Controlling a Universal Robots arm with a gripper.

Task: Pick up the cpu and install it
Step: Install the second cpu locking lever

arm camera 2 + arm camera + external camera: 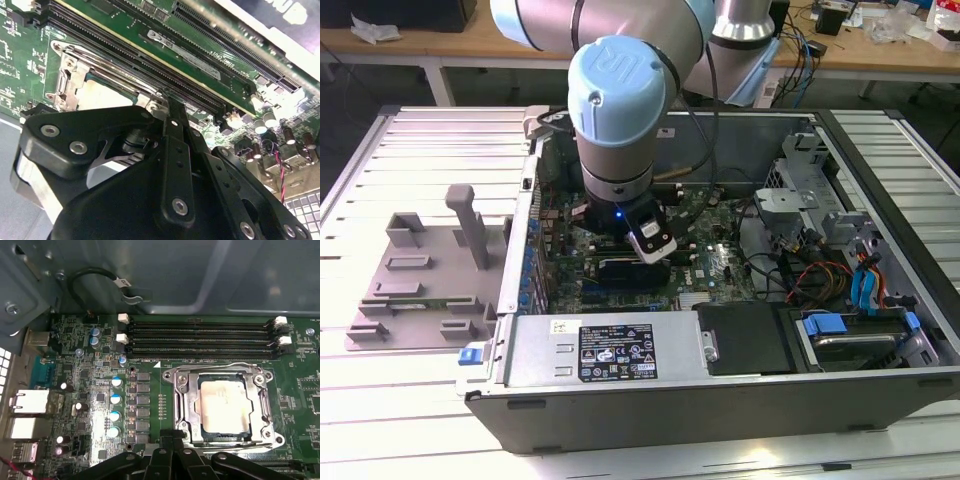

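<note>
The cpu point(224, 410) lies flat in its socket on the green motherboard, a pale silver square inside the metal socket frame point(182, 395). In the second wrist view the cpu point(105, 95) shows just beyond the black fingers. My gripper point(172, 438) is shut with nothing in it, its tips close together at the corner of the socket frame, beside the cpu and not on it. The gripper point(169, 100) tip rests near the frame's edge. In the exterior view the gripper point(620, 234) reaches down into the open computer case over the motherboard.
Memory slots point(200, 337) run along one side of the socket, capacitors point(115, 400) along another. The case holds a power supply point(610, 350), drive bays point(860, 335) and loose cables point(810, 275). A grey plastic tray point(420, 290) with upright posts stands outside the case at the exterior view's left.
</note>
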